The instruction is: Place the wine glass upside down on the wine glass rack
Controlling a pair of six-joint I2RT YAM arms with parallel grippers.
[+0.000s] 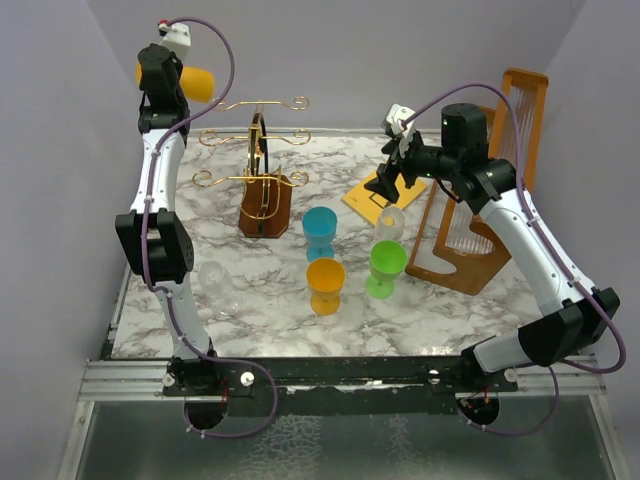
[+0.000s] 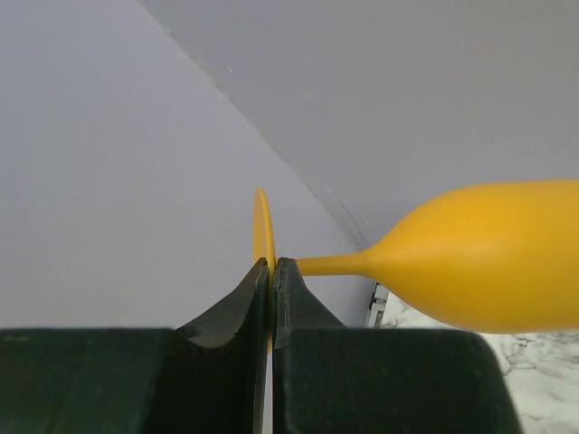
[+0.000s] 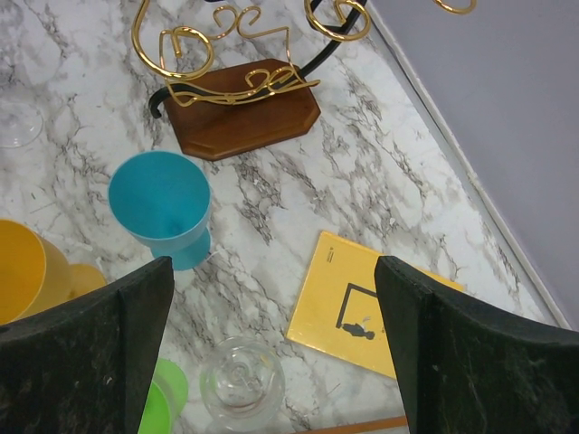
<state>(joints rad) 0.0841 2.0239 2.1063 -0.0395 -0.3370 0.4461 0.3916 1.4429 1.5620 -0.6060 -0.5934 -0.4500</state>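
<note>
Yellow glass (image 2: 488, 262) in left hand (image 2: 272, 267); card (image 3: 312, 316) bears pictogram (image 3: 355, 312).

A gold wire rack (image 3: 240, 108) on a brown wooden base stands on the marble worktop (image 3: 398, 181). A teal plastic cup (image 3: 163, 206) sits near it, and a flat yellow card (image 3: 362, 307) lies farther off.

Robot lab cell: plain grey walls (image 1: 60, 150), aluminium rail (image 1: 120, 383), marble-print tabletop (image 1: 270, 300).

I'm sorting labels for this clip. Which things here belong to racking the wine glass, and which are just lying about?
Job in hand: yellow wine glass, left gripper with jaws shut on its foot, gold wire rack.
Lying about: blue cup, orange cup, green cup, clear glass by the card, clear glass by the left arm, yellow card, wooden frames.
</note>
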